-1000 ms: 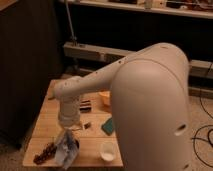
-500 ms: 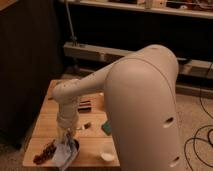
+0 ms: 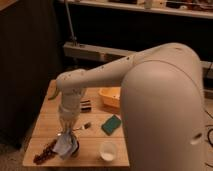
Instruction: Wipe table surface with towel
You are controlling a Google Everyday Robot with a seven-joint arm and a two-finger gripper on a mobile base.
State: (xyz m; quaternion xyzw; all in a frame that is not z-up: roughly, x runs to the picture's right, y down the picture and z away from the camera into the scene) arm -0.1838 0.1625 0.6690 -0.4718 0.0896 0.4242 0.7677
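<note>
Blue-grey towel in tool over table surface

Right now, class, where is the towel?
In the camera view the towel is near the front left edge of the table surface, directly under the gripper, between a reddish-brown cluster and a white cup.

The robot's bulky white arm is covering the right side of the table surface and hiding the right end of the orange-yellow tray. The gripper, at the table's near left, is pinching the top of the towel, whose folds are concealing its fingertips. A dark striped object and a reddish-brown heap are showing too blurred to name.
</note>
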